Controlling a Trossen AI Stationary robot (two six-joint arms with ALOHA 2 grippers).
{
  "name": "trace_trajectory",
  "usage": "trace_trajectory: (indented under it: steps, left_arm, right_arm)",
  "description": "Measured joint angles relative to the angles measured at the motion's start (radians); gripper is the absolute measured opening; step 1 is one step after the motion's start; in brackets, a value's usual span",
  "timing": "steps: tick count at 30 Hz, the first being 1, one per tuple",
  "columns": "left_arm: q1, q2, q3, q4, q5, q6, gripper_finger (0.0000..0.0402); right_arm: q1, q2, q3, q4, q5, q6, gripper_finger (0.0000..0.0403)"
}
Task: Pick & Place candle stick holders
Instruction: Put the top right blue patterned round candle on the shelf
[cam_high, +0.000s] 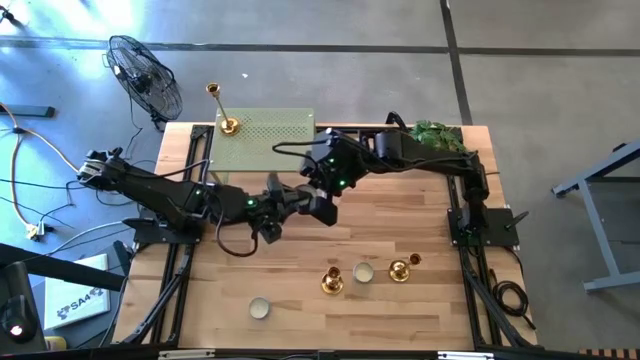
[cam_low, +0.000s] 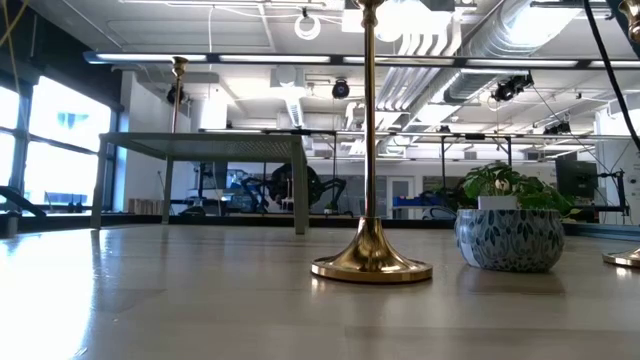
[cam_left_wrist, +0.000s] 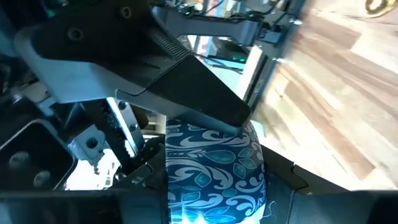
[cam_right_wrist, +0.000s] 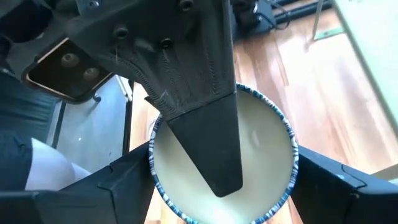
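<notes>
A blue-and-white patterned candle cup (cam_left_wrist: 214, 168) filled with pale wax is seen closest, held above the middle of the worktop (cam_high: 420, 225), where the two arms meet. It is clamped at its sides by the right end effector (cam_right_wrist: 224, 186), whose jaws are set wide around its rim. The left end effector (cam_high: 300, 198) is pressed up against the same cup, with one of its fingers (cam_right_wrist: 208, 143) laid across the wax; whether it is gripping cannot be told. Of the candle stick holders, the tallest (cam_high: 229, 125) is stood upright at the far left, at the corner of a green perforated platform (cam_high: 270, 135). The other two are stood upright near the front edge: one (cam_high: 332, 282) with a shiny domed gold base and thin stem, and one (cam_high: 400, 270) to its right. A small pale candle cup (cam_high: 363, 272) is set between them.
</notes>
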Motion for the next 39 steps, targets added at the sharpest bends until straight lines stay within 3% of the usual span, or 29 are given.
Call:
trace_trajectory:
  steps: [18, 25, 39]
  left_arm:
    - [0.000, -0.019, -0.003, 0.036, -0.049, 0.037, 0.0145]
    - [0.000, -0.019, -0.004, 0.045, -0.038, 0.026, 0.0143]
    - [0.000, -0.019, -0.004, 0.042, -0.032, 0.031, 0.0143]
  right_arm:
    - [0.000, -0.012, 0.001, 0.039, 0.049, -0.032, 0.0303]
    - [-0.028, -0.012, 0.000, 0.044, -0.088, -0.116, 0.0303]
    - [-0.026, -0.016, -0.001, 0.039, -0.063, -0.115, 0.0303]
